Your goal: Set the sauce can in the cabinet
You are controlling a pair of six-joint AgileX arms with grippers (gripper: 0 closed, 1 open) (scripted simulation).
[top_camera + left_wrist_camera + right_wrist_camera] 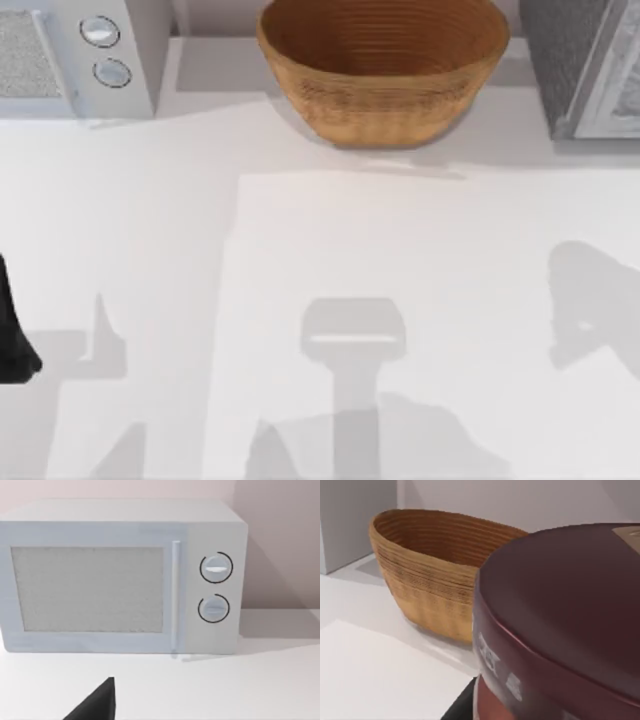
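Sauce can (560,615) right against our right wrist camera, presumably gripped; finger state unclear. Left arm (12,335) parked at table's left edge. Basket (430,575) beyond can, cabinet (585,60) far right. Risk: clipping basket or door frame.

Basket (385,70) blocks back centre beside cabinet (585,65); table (300,260) front open.
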